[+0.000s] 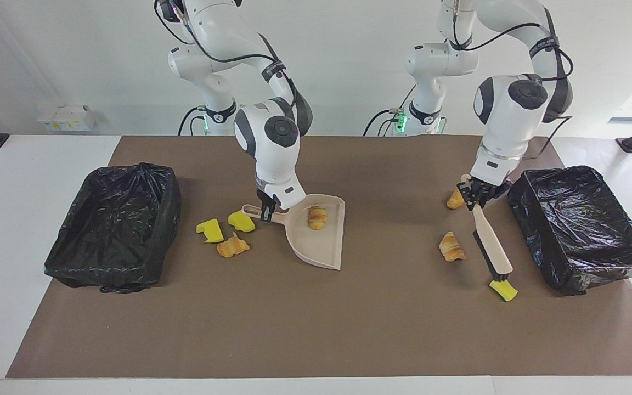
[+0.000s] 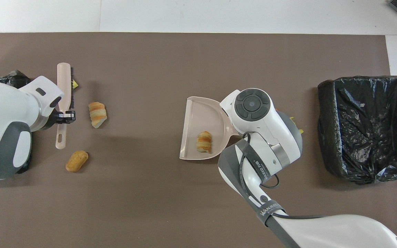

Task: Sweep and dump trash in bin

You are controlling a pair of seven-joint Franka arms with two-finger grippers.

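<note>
My right gripper [image 1: 264, 211] is shut on the handle of the beige dustpan [image 1: 319, 244], which lies on the mat with one striped bread-like lump [image 1: 316, 217] in it. My left gripper [image 1: 478, 195] is shut on the handle of the beige brush [image 1: 492, 247]. The brush's dark bristles hover over a yellow wedge [image 1: 503, 289] toward the left arm's end. Two more lumps [image 1: 451, 246] [image 1: 455, 199] lie beside the brush. Two yellow wedges [image 1: 210, 231] [image 1: 241, 221] and an orange lump [image 1: 232, 247] lie beside the dustpan's handle.
A black-lined bin [image 1: 582, 225] stands at the left arm's end, close beside the brush. A second black-lined bin [image 1: 113, 225] stands at the right arm's end. Everything rests on a brown mat [image 1: 316, 329] over the white table.
</note>
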